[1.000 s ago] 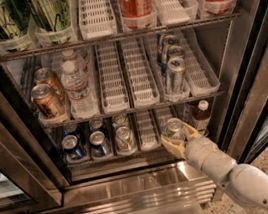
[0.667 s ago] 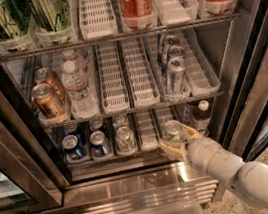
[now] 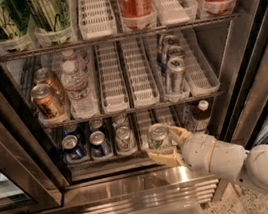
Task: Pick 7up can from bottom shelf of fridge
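Claw [image 3: 163,143] of pale plastic is clenched around the short green 7up can with silver lid [image 3: 157,134]; the can stands upright at the front lip of the bottom shelf of white slotted trays [image 3: 108,165], so I judge its exit is forward off this shelf

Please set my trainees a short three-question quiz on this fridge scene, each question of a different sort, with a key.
1. True or false: the gripper is clear of every can.
2. What do its fingers flank? A) the 7up can B) a water bottle C) a red can
3. Fill in: in the picture, the blue cans on the bottom shelf stand to the ___ of the 7up can.

Key: 1 false, the gripper is at the front of the bottom shelf, holding the 7up can; 2 A; 3 left.
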`<state>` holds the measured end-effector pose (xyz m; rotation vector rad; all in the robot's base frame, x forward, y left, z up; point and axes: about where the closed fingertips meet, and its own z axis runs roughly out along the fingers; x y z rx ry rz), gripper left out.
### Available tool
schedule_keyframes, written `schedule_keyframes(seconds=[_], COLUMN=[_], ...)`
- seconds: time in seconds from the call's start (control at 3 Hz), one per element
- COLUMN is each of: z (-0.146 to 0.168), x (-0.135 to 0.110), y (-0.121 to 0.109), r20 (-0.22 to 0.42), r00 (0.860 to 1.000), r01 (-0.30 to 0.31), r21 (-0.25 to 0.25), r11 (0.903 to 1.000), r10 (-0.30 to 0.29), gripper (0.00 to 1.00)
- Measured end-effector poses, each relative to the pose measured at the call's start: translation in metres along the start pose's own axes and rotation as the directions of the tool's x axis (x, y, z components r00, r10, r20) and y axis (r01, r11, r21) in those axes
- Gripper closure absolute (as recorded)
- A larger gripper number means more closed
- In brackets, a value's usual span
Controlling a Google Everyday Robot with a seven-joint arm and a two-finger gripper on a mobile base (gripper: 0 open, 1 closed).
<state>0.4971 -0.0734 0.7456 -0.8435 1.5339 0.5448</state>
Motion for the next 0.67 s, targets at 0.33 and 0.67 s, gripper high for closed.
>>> schedule_keyframes(seconds=[0.33,0.67], z=[-0.0028,-0.0036], x=[-0.0253,-0.0243], y=[0.0358,0.0454], r20=[0.018,0.013], r00=[0.999,0.999], r01=[-0.043,-0.043], r21=[-0.148,-0.184], r11=[0.9880,0.9820], r10=[0.046,0.046], gripper=[1.00,1.00])
